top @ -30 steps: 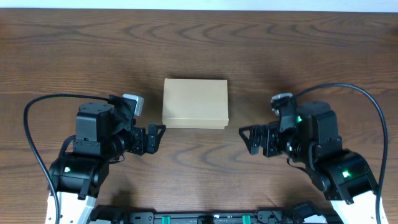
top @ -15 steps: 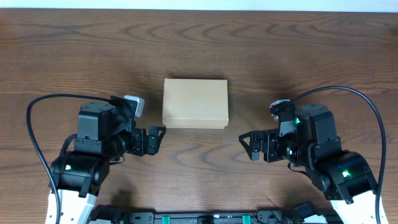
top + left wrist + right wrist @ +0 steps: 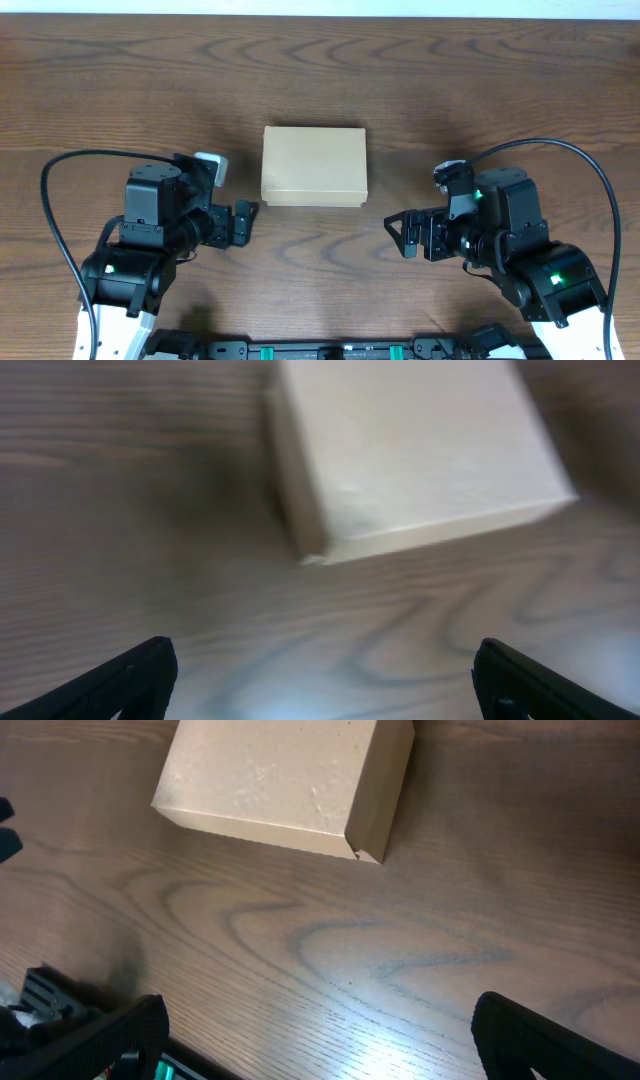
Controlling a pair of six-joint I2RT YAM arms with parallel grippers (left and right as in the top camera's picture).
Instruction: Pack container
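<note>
The container (image 3: pixel 314 165) is a small tan cardboard box with its lid shut, lying flat in the middle of the table. It also shows in the left wrist view (image 3: pixel 410 445) and the right wrist view (image 3: pixel 285 782). My left gripper (image 3: pixel 244 222) is open and empty, just left of and below the box's front left corner. My right gripper (image 3: pixel 400 232) is open and empty, to the right of and below the box's front right corner. Neither gripper touches the box.
The dark wood table (image 3: pixel 320 70) stretches around the box. A black rail with green parts (image 3: pixel 330 350) runs along the front edge between the arm bases. Black cables loop out from both arms.
My right gripper dropped slightly toward the front edge, then held still. My left gripper shifted a little and turned; its wrist view is blurred. The box has not moved.
</note>
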